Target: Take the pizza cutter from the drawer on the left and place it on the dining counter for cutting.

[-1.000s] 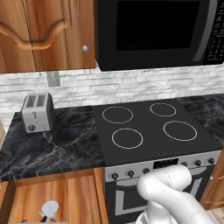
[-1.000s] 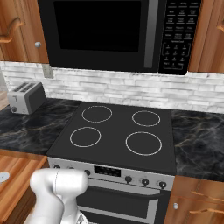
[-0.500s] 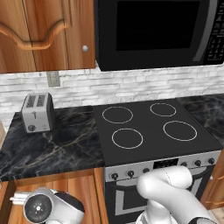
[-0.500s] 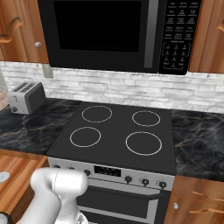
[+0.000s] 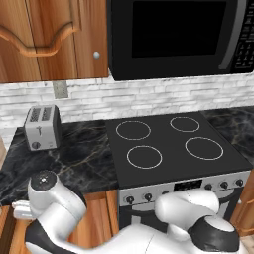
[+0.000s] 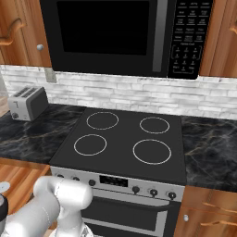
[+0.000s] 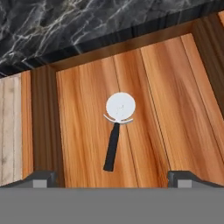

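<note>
Your pincer (image 7: 111, 181) stood fully open and held nothing, poised above the open drawer (image 7: 175, 109). The pizza cutter (image 7: 117, 129) lay flat on the drawer's wooden floor, white wheel toward the black marble tabletop (image 7: 65, 22), dark handle toward you. You did best to descend straight, straddle the thin handle crosswise, and close just below the wheel.

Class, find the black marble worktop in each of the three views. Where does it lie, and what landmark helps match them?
Left base view: black marble worktop centre-left, left of the stove.
Right base view: at the left edge, again left of the stove.
Hand view: across the top, above the open drawer.
Shared landmark: the toaster standing on it in both base views.
</note>
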Robot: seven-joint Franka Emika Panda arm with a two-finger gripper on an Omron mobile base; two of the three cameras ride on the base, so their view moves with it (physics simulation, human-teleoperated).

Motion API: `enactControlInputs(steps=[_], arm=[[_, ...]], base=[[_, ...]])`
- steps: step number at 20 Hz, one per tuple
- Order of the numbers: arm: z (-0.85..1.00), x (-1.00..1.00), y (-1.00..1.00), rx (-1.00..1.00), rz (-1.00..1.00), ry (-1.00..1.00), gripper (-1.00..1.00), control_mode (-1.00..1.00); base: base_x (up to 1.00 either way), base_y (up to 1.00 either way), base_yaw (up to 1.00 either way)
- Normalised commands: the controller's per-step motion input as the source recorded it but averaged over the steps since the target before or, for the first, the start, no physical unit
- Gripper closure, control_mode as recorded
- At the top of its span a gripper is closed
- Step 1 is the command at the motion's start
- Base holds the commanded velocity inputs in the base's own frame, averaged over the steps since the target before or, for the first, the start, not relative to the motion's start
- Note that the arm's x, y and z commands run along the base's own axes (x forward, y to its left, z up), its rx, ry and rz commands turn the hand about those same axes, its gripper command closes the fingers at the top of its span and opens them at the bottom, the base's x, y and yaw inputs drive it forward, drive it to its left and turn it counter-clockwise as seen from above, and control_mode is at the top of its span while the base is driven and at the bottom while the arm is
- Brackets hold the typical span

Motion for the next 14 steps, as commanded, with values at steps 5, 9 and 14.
enactControlInputs(steps=[5, 9, 14], arm=[[-0.2, -0.11, 0.0, 0.0, 0.0, 0.13, -1.0, -1.0], [-0.17, -0.28, 0.0, 0.0, 0.0, 0.09, -1.0, -1.0], [-0.22, -0.12, 0.0, 0.0, 0.0, 0.06, -1.0, -1.0]], base=[[0.0, 0.0, 0.0], [0.0, 0.0, 0.0], [0.0, 0.0, 0.0]])
